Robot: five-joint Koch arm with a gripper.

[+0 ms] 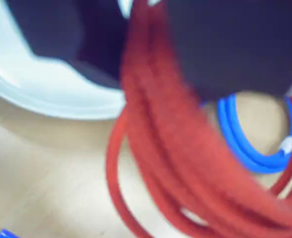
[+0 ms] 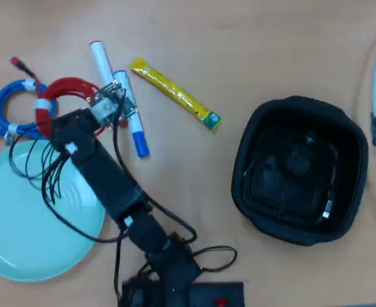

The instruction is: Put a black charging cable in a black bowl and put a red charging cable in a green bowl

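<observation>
Spanning left to right, the green bowl (image 2: 22,249) lay empty; the hand (image 2: 98,105), whether clenched or not could not be told, was over the red charging cable (image 2: 70,86), which overlapped a blue cable (image 2: 6,102) and might drag it along; the black bowl (image 2: 300,169) held the black charging cable (image 2: 297,160).

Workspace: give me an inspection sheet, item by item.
Surface: light wooden table.
Job's things: black charging cable coiled inside the black bowl; red charging cable at the pincer, beside the empty green bowl.
Clutter: blue cable, two markers, yellow sachet.
Grippers: pincer over the red coil; the wrist view is blurred, state cannot be told.
Cables: arm wiring loops over the green bowl.
Surroundings: pale cable at the overhead view's right edge.
</observation>
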